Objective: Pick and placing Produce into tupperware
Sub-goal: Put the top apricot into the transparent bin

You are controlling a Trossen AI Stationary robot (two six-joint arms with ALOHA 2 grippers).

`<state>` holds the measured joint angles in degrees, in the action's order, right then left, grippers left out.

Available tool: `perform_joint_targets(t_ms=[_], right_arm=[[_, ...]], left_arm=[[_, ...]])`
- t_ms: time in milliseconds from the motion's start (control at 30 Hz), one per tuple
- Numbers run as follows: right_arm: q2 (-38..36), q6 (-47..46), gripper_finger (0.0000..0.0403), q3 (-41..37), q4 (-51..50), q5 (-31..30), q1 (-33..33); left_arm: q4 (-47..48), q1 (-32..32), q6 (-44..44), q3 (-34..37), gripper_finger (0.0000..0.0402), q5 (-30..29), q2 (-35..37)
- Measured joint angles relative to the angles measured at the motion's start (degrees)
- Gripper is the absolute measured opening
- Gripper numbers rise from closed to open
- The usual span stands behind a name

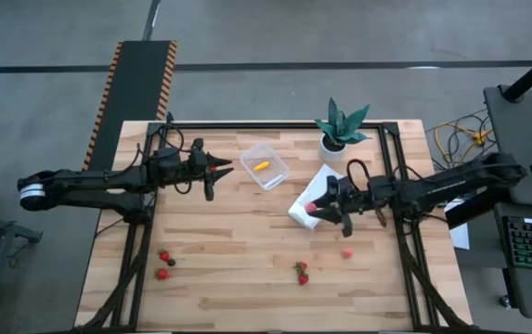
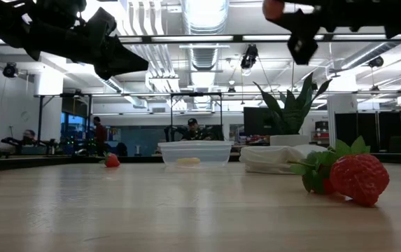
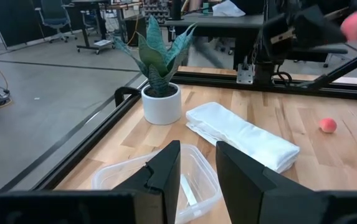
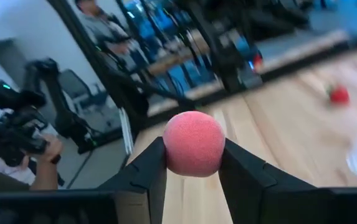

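Note:
The clear tupperware [image 1: 270,174] stands left of the folded white cloth [image 1: 326,181], with one yellow-orange piece [image 1: 261,166] inside. My left gripper [image 1: 225,168] hovers open just left of the tub, pointing at it; its wrist view shows the tub wall [image 3: 113,176] past its fingers. My right gripper [image 1: 313,208] hangs above the cloth's near-left end, shut on a pink-red round toy fruit [image 4: 194,140]. Red strawberry pieces lie on the table at the near left [image 1: 162,264] and near middle [image 1: 302,273]. A pink piece [image 1: 347,252] lies near right. My right gripper pinches the pink-red round fruit [image 4: 194,118] between its two fingers [image 4: 148,167], one on each side of the ball. The fingers come level from the table's right, pointing left. The fruit is lifted clear, high above the table [image 2: 273,8].
A green potted plant in a white pot [image 1: 338,132] stands at the far edge, right of the tub. A black frame [image 1: 275,124] runs along the table's far and side edges. People and equipment show in the room beyond.

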<state>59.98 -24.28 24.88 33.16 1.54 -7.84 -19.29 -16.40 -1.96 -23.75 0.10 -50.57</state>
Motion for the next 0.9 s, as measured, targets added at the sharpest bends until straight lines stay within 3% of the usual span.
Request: perform_joint_targets(t_ms=[133, 367, 633, 900], right_arm=[[4.7, 5.4, 0.0119, -0.2, 11.0, 6.4, 1.9], [13.1, 20.1, 0.0118, -0.2, 26.0, 26.9, 5.4], [17.4, 40.5, 0.0115, 1.2, 25.8, 27.4, 6.2], [17.9, 40.7, 0.0112, 2.3, 25.9, 27.4, 6.1]], left_arm=[[-0.1, 0.0, -0.4, 0.0, 0.0088, 0.0, 0.0], [-0.2, 0.0, -0.4, 0.0, 0.0088, 0.0, 0.0], [-0.2, 0.0, -1.6, 0.0, 0.0088, 0.1, 0.0], [-0.2, 0.0, -1.5, 0.3, 0.0088, 0.2, 0.0]])
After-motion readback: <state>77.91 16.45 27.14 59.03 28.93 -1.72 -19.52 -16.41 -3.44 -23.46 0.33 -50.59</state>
